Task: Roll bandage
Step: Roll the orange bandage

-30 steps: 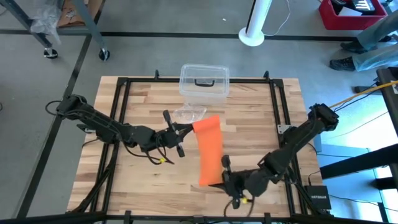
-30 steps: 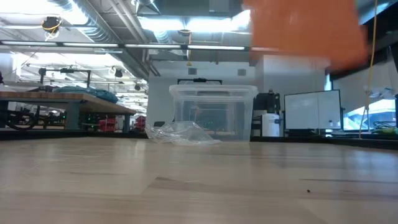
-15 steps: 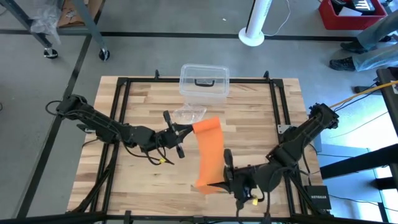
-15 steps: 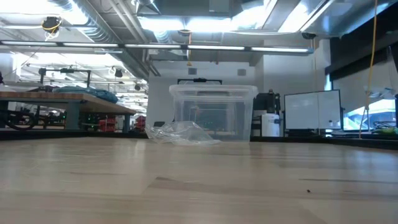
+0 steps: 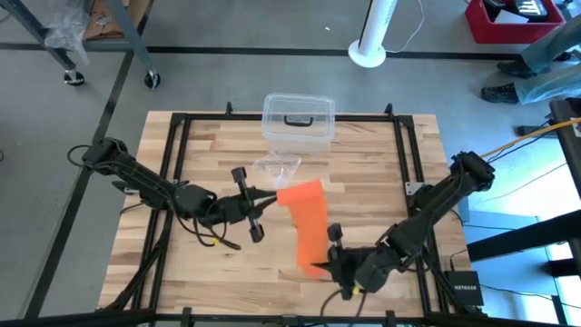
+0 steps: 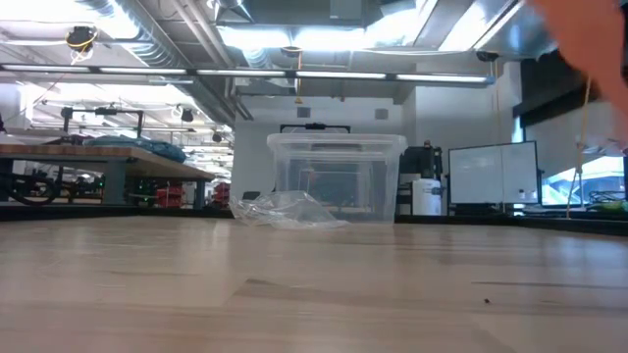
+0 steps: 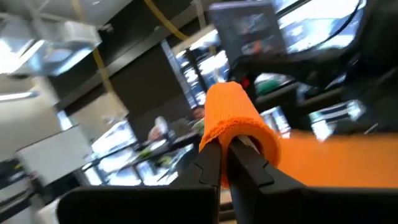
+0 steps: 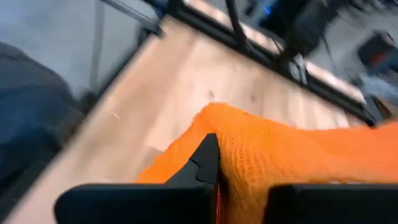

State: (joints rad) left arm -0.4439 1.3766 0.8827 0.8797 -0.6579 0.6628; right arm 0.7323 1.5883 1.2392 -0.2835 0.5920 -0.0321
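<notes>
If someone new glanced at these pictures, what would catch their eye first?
The bright orange bandage, stretched above the middle of the wooden table between the two arms. The left gripper pinches its far end; the right gripper holds its near end. Behind it stands a clear plastic box.

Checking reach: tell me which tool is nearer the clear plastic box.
Left. The left tool grips the bandage just in front of the clear plastic box; the right tool holds the other end by the table's near edge.

I am looking at a bright orange bandage (image 5: pixel 307 223) with a mesh weave, a pale striped wooden table (image 5: pixel 381 177), and my dark arms.
</notes>
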